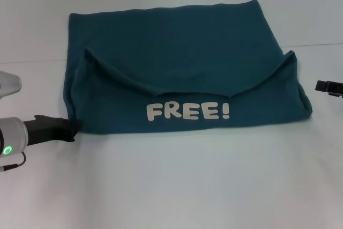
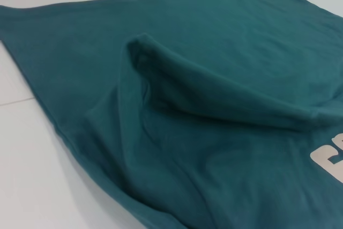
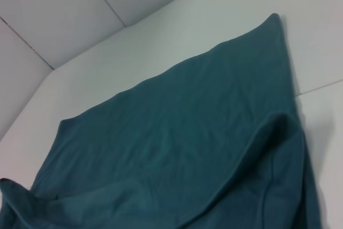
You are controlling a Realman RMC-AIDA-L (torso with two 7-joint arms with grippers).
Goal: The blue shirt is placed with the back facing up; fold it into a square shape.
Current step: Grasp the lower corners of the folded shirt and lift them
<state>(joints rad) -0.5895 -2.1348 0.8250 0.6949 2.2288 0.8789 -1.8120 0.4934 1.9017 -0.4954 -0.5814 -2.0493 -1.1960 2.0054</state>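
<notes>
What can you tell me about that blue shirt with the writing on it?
The blue shirt is dark teal, of soft plain fabric, lying flat on a white table. Its near part is folded up over the rest, making a flap with raised corners and a sagging middle edge. White letters reading FREE! show on that flap. The left gripper is at the shirt's near left corner; the right gripper hangs just off its right edge, apart from the cloth.

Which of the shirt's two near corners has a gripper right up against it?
The corner on the robot's left: the left gripper sits against the blue shirt there, while the right gripper stays apart.
</notes>
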